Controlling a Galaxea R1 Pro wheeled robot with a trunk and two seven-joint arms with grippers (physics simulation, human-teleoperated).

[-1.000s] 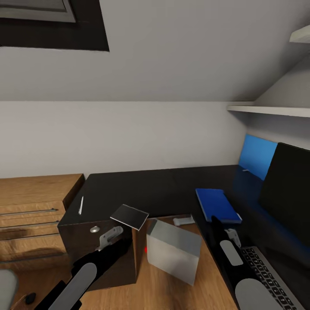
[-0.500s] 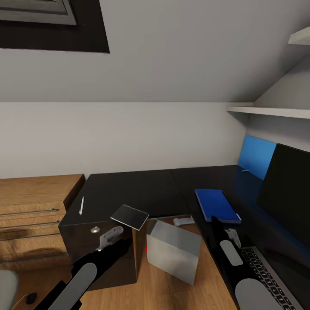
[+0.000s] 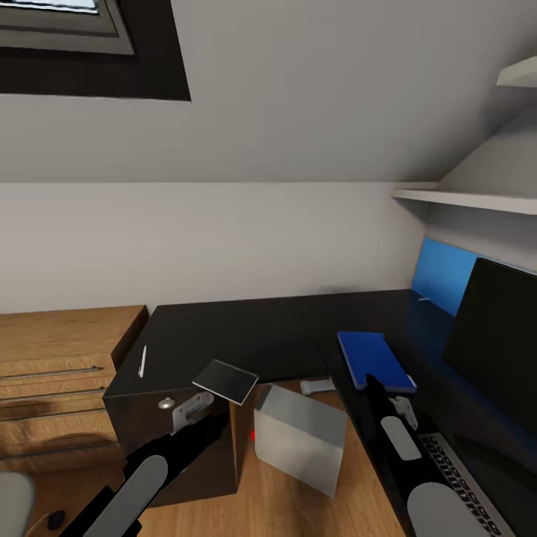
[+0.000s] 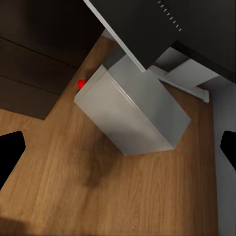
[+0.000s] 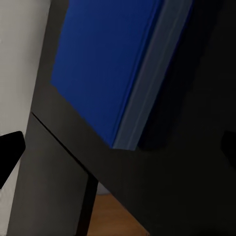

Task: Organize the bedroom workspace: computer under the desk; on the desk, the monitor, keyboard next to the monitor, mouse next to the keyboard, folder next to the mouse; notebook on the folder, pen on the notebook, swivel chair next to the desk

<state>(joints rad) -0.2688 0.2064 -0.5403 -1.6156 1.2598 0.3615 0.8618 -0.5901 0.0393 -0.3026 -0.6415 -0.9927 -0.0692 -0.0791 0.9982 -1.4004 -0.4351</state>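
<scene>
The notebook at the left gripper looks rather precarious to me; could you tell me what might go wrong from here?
The notebook sits on the desk by the left gripper, jutting over the desk's edge; the gripper isn't holding it. It could slide off beside the computer. Carrying it to the folder means crossing that gap. The pen lies near the desk's left edge and could get knocked off.

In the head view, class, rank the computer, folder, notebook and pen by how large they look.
1. computer, though nearness may flatter it
2. folder
3. notebook, resting on the desk, so its look is foreshortened
4. pen
</scene>
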